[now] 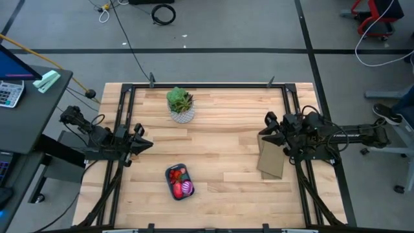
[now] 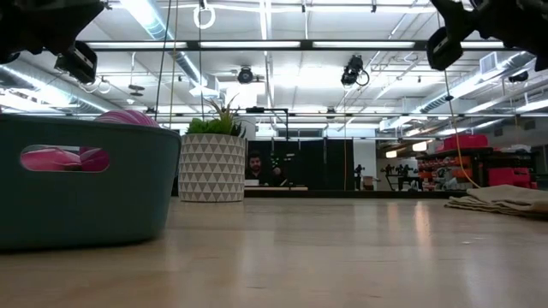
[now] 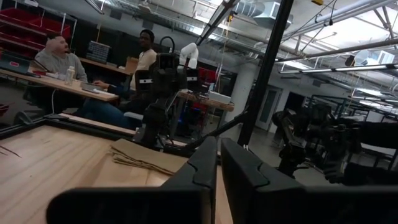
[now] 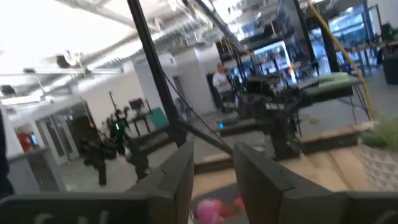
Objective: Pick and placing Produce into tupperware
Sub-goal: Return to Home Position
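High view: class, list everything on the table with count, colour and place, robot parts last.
table: one, light wood, picture's centre
potted plant: one, green in white pot, table's top middle
tupperware: one, teal, table's lower middle
produce: several pieces, red and purple, inside the tupperware
paper bags: at least two, tan, flat on table's right side
left gripper: one, dark, above table's left side
right gripper: one, dark, above table's right side
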`<action>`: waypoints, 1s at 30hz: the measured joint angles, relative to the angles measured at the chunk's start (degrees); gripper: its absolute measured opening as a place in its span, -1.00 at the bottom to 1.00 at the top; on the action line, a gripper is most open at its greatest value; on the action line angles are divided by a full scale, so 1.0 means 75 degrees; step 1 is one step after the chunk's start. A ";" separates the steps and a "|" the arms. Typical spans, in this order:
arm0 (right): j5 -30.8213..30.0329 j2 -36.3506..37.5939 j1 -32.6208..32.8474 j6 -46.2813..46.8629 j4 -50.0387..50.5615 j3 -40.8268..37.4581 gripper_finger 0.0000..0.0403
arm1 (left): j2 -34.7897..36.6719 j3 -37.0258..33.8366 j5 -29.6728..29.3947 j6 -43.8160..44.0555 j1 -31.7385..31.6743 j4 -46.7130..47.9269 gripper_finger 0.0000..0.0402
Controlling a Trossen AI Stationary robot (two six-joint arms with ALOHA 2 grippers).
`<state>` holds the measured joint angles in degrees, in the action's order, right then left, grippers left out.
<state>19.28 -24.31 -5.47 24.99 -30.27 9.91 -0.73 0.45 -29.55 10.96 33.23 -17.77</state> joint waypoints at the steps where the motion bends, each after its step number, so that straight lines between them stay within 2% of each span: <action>1: 0.0017 0.0034 0.0002 -0.0104 0.0181 0.0000 -0.40 | 0.0000 0.0000 0.0000 0.0000 0.0000 -0.0002 -0.87; 10: 0.0027 0.0379 0.0002 -0.1690 0.0419 -0.0078 -0.39 | 0.0000 -0.0003 0.0001 0.0000 0.0000 0.0001 -0.82; 16: 0.0038 0.0998 0.0002 -0.1330 0.0039 -0.0730 -0.40 | 0.0000 -0.0003 0.0002 0.0003 0.0000 0.0001 -0.81; 24: 0.0038 0.1449 0.0002 -0.1583 -0.0022 -0.1097 -0.39 | 0.0000 -0.0003 0.0002 0.0003 0.0000 0.0001 -0.87; 30: 0.0041 0.1639 0.0002 -0.1562 0.0226 -0.1241 -0.39 | 0.0000 -0.0004 0.0002 0.0003 0.0000 0.0001 -0.84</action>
<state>19.59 -12.01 -5.45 13.28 -28.58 0.60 -0.73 0.42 -29.54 10.98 33.23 -17.76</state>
